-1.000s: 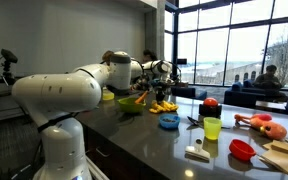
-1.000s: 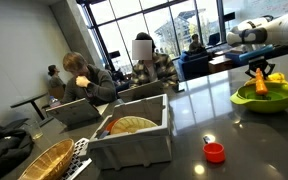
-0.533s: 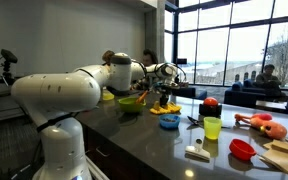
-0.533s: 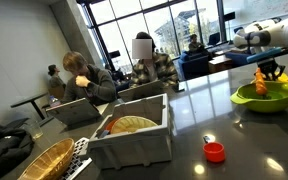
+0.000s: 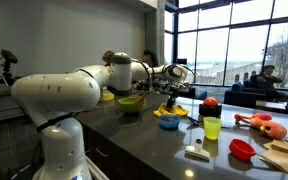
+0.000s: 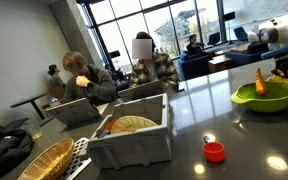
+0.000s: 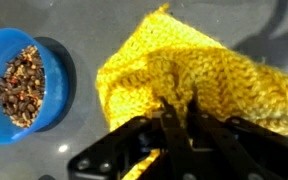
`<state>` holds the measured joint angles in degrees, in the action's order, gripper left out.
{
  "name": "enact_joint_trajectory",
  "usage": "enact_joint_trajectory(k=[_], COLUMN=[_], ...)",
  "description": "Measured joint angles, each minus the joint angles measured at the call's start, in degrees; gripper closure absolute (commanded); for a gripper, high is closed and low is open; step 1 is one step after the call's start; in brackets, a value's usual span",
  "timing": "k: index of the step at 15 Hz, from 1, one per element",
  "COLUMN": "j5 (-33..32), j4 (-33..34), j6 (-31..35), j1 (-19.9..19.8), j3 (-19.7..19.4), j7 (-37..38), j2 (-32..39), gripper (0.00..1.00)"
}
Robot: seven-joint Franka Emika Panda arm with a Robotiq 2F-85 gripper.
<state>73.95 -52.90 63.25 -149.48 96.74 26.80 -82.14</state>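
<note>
My gripper (image 7: 180, 110) was pinched shut on a yellow knitted cloth (image 7: 199, 65). The cloth lay in my fingers on the dark grey counter (image 7: 244, 25), just beside a round blue bowl (image 7: 24, 85) of reddish-brown bits.

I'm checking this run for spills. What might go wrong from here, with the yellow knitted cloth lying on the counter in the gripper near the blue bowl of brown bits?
1. The gripper is shut on only a small fold of the yellow knitted cloth, so the cloth may slip free.
2. The cloth lies on the counter close to the small blue bowl of brown bits. A sideways sweep could drag it over the rim, tipping the bowl or scattering its contents on the dark countertop.
</note>
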Motion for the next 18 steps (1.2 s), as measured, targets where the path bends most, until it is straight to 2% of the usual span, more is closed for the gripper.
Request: enact_joint_trajectory(k=[7, 15, 18], j5=[0.0, 1.8, 1.8], j4=[-1.2, 9.0, 10.9], j6=[-0.7, 4.8, 6.4], j1=[0.2, 0.7, 0.7], j3=[-0.5, -1.0, -1.0], j7=[0.5, 1.1, 1.2], j2=[0.0, 1.4, 1.7], gripper=[0.97, 0.97, 0.97])
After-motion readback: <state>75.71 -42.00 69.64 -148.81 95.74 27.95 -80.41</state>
